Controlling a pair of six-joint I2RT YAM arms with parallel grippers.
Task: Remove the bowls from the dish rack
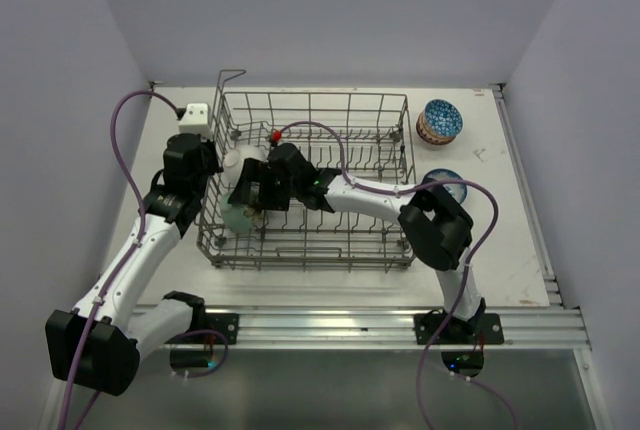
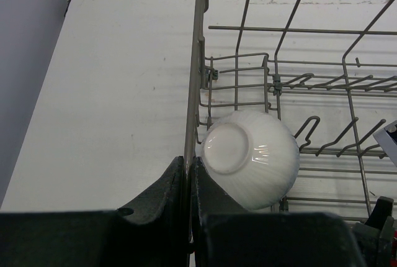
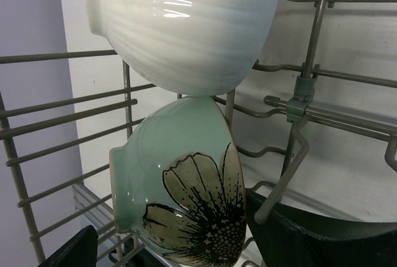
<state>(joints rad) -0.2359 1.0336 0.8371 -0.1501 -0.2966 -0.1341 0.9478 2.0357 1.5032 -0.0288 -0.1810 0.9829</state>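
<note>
The grey wire dish rack (image 1: 350,240) stands mid-table. A plain white bowl (image 1: 236,163) and a pale green bowl (image 1: 238,216) stand on edge at its left end. My left gripper (image 1: 211,178) is shut on the rack's left wall wire (image 2: 193,93), with the white bowl (image 2: 248,166) just to its right. My right gripper (image 1: 247,197) reaches into the rack. It is open (image 3: 180,242) and straddles the green bowl with a dark flower pattern (image 3: 186,199); the white bowl (image 3: 186,25) sits right above. The right finger (image 3: 310,242) is close to the green bowl's rim.
Two bowls stand on the table right of the rack: a blue and red patterned one (image 1: 439,121) at the back, and a blue one (image 1: 444,181) partly behind my right arm. The white box (image 1: 194,112) at the rack's back left is part of my left gripper. Upright tines (image 3: 298,93) crowd the right gripper.
</note>
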